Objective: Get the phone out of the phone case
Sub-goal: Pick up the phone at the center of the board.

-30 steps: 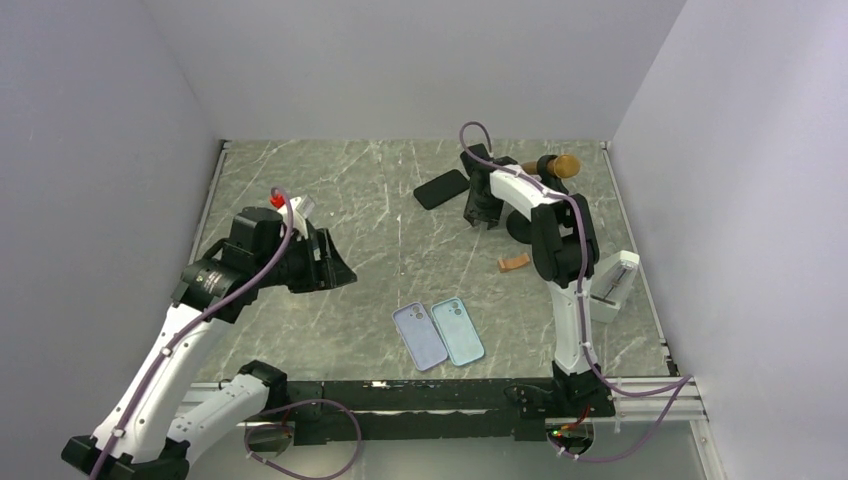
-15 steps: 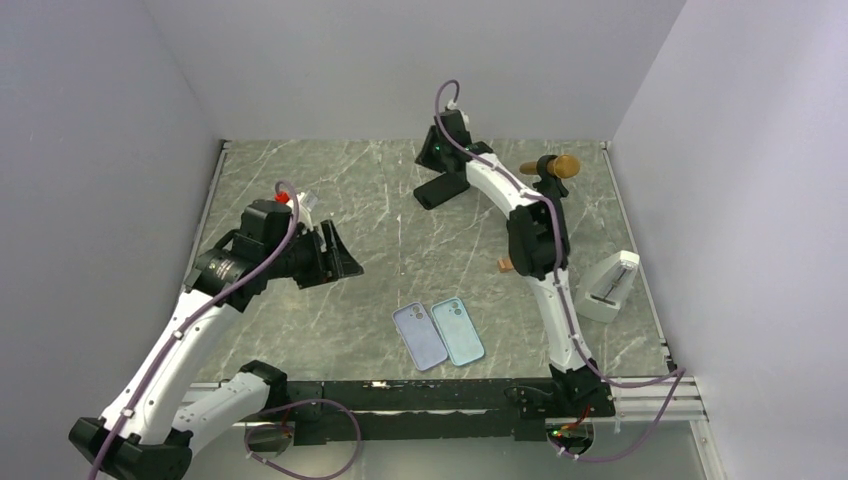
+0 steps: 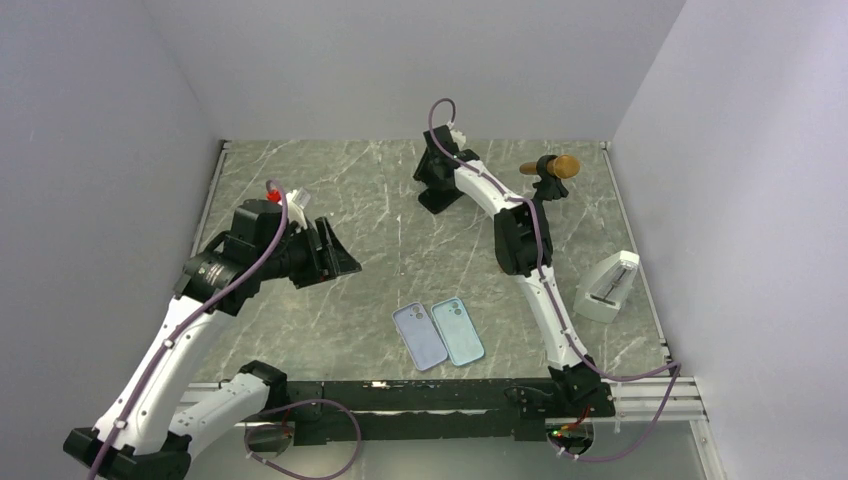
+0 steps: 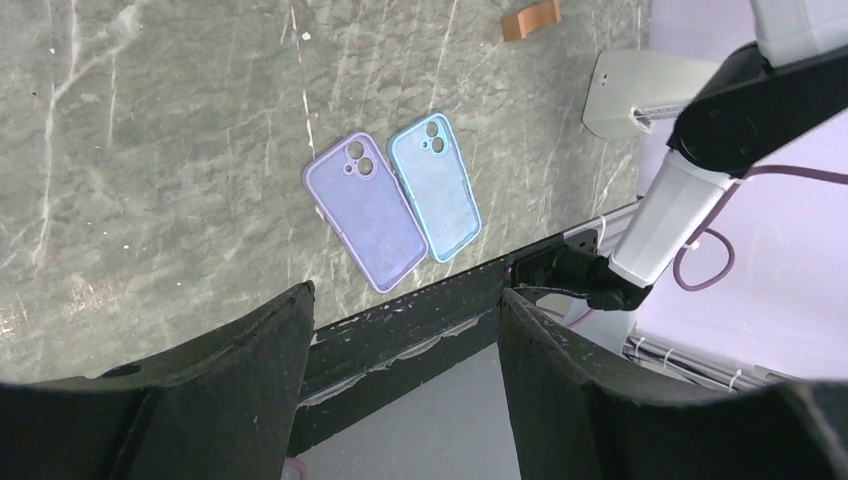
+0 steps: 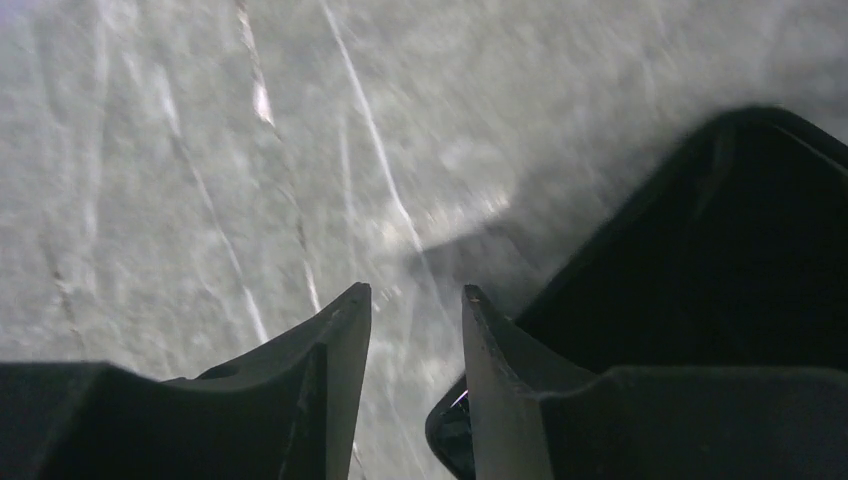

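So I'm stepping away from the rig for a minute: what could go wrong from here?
The right gripper has bare table between its narrowly parted fingers; the black phone lies beside them, so closing could miss it or shove it away. The left gripper hangs open well away, nearer the purple case and blue case, so nothing braces the phone if it slides.

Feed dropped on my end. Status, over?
Left gripper open, empty, hovering. Right gripper open beside black phone, nothing gripped. Purple case, blue case side by side at near edge.
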Action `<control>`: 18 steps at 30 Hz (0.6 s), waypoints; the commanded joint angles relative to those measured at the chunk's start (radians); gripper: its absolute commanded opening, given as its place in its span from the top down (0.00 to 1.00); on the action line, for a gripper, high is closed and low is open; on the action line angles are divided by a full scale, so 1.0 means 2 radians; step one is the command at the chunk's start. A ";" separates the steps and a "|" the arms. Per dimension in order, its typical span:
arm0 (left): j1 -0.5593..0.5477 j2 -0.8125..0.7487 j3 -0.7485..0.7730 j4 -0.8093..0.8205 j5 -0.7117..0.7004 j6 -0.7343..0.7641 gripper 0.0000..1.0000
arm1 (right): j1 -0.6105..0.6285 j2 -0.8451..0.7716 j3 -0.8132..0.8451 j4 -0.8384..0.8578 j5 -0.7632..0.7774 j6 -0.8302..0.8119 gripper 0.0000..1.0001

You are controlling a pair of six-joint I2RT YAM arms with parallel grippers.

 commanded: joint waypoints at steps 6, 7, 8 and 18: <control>-0.002 0.057 0.026 0.060 0.043 0.022 0.30 | 0.005 -0.152 -0.216 -0.130 0.007 -0.118 0.41; -0.002 0.062 0.028 0.063 0.049 0.023 0.30 | 0.006 -0.166 -0.227 -0.128 -0.002 -0.142 0.36; -0.001 0.068 0.030 0.065 0.054 0.025 0.30 | 0.006 -0.181 -0.238 -0.122 -0.010 -0.173 0.28; -0.002 0.065 0.033 0.056 0.057 0.034 0.30 | -0.018 -0.261 -0.273 -0.082 0.004 -0.356 0.00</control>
